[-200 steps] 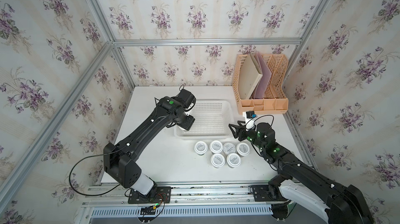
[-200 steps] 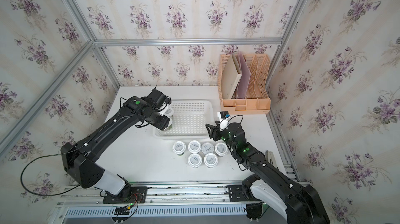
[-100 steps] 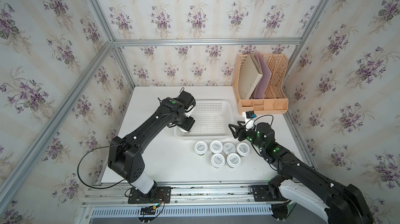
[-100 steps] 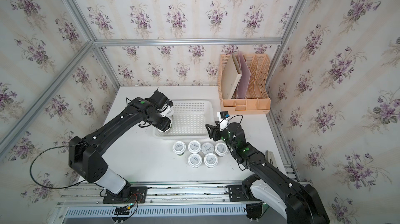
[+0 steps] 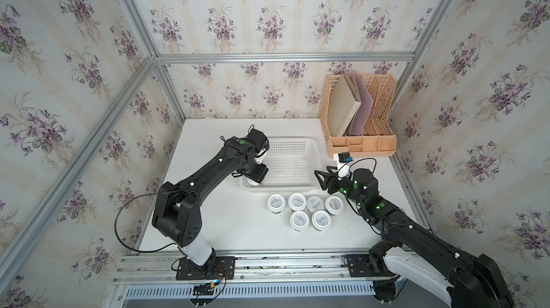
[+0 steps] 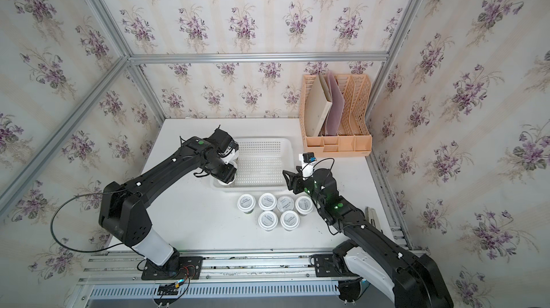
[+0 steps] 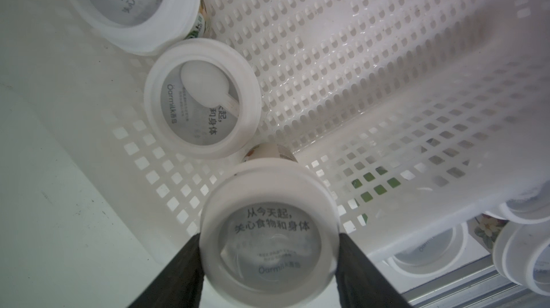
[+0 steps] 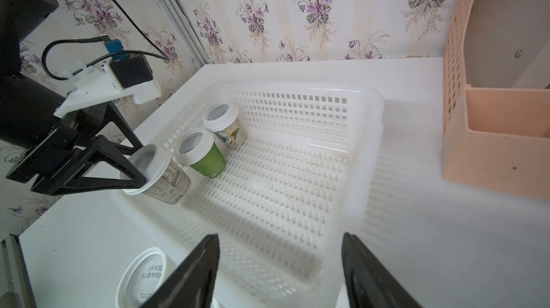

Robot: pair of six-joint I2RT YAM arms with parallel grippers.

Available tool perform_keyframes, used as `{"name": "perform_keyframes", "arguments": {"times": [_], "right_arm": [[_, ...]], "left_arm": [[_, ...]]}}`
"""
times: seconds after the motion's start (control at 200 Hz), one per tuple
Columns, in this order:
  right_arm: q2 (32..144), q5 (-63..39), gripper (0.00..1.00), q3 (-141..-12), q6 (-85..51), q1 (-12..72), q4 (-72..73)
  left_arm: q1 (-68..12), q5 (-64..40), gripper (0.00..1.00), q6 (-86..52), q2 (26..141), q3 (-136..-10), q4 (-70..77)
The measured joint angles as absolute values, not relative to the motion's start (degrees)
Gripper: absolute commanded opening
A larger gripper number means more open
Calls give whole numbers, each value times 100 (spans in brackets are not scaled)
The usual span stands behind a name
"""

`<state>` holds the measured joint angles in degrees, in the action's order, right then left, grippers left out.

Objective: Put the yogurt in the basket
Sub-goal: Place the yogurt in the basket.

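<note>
The left claw [image 7: 269,236] pinches a tilted yogurt cup [image 8: 160,175] at its lid, low in a corner of the basket [image 8: 366,154]. The right claw [image 8: 279,239], spread and empty, hangs nearer to the six cups [image 5: 297,201] on the tabletop [image 5: 238,226].

Left hand [image 7: 269,238] grips; right hand [image 8: 280,238] hovers, jaws apart.

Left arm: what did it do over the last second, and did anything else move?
The left claw, shut on a yogurt cup throughout, lowered into the near left corner of the basket. The right claw stayed open and still. The six cups on the table did not move.
</note>
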<state>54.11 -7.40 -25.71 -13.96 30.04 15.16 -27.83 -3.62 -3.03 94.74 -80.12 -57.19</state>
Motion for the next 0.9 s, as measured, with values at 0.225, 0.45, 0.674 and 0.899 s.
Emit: {"name": "perform_keyframes", "arguments": {"times": [0.225, 0.45, 0.674, 0.899], "right_arm": [[5404, -740, 70, -2571, -1396, 3004, 1518], [5404, -740, 70, -2571, -1396, 3004, 1518], [5393, -740, 70, -2571, -1393, 3004, 1518], [5382, -740, 70, -2571, -1393, 3004, 1518]], "left_arm": [[-2781, -362, 68, -305, 9542, -7964, -5614], [-2777, -360, 68, -342, 9642, -7894, -5542], [-2773, -360, 69, -353, 9697, -7830, -5489], [-2764, -346, 70, -366, 9773, -7793, -5430]]}}
